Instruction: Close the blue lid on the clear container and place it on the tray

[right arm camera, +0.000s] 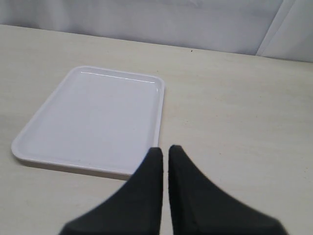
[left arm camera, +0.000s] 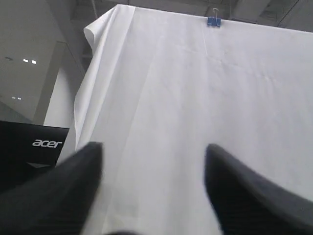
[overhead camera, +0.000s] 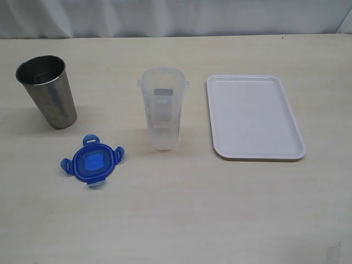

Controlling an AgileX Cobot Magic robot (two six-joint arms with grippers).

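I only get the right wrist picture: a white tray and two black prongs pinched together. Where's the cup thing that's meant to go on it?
Observer: The clear container stands upright on the table, beside the tray, not on it.
Operator: Is its lid on?
Observer: No. The blue lid lies flat on the table, apart from the container, on the side away from the tray.
Operator: Anything else there?
Observer: A grey steel cup stands upright behind the lid.
Operator: And the other arm?
Observer: The left tool is open and empty, facing a white backdrop sheet.
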